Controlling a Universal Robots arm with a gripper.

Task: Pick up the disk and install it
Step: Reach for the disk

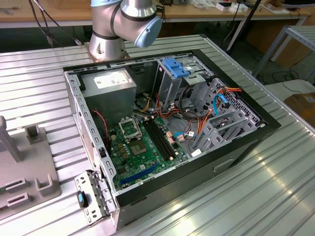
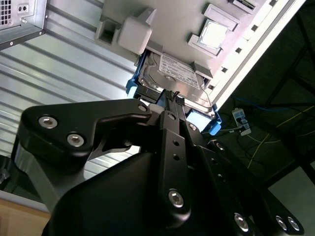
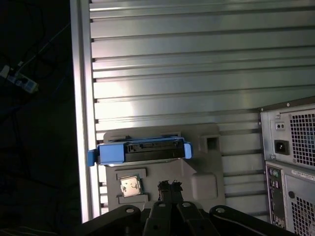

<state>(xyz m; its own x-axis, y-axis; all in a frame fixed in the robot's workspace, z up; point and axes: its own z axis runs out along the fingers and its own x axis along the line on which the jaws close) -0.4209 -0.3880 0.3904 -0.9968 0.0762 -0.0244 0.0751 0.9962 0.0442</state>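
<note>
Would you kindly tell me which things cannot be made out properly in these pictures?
Disk: the first wrist view sees it edge-on, so its label face is hidden.
Disk again, second wrist view: its near end is behind the claw.
Grey fixture tray: cut off by the exterior view's left edge.
Arm: cut off by the exterior view's top edge.

Upright grey metal disk (image 2: 173,78), white label facing sideways, blue plastic rails along its edges, connector end exposed, seated in a grey holder plate (image 3: 187,167), on the ribbed bench (image 3: 197,73), near its edge
</note>
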